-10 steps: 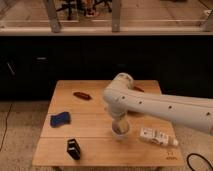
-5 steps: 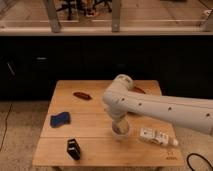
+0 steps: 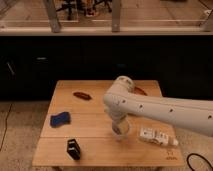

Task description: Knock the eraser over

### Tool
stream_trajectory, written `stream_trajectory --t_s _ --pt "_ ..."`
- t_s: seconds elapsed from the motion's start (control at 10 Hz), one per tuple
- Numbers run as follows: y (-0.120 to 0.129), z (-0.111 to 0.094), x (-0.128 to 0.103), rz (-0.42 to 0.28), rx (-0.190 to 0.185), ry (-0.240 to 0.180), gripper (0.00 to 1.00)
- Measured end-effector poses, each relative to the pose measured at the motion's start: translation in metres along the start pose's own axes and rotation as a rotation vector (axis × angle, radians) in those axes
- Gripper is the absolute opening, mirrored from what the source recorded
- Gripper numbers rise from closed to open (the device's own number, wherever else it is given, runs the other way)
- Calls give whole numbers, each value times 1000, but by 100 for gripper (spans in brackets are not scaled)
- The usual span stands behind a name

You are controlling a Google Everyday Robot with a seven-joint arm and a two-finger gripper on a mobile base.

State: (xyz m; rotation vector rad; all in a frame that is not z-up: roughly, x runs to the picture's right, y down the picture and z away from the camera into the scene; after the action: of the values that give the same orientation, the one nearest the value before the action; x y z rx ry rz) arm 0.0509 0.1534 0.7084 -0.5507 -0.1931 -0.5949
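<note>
The eraser (image 3: 73,149), a small black block with a lighter marking, stands near the front left edge of the wooden table (image 3: 95,130). My white arm reaches in from the right and bends down over the table's middle. My gripper (image 3: 118,127) is at the arm's lower end, right at the white cup (image 3: 120,132), well to the right of the eraser and apart from it. The arm's bulk hides most of the gripper.
A flat blue wavy-edged pad (image 3: 60,119) lies at the left. A brown oblong object (image 3: 81,95) lies at the back left, another (image 3: 140,91) behind the arm. A white packet (image 3: 157,137) lies at the front right. A dark counter runs behind the table.
</note>
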Motion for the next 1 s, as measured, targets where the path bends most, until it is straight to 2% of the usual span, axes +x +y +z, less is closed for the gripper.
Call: stream_trajectory --t_s 1.0 --pt "9 1 -9 -54 15 -14 80"
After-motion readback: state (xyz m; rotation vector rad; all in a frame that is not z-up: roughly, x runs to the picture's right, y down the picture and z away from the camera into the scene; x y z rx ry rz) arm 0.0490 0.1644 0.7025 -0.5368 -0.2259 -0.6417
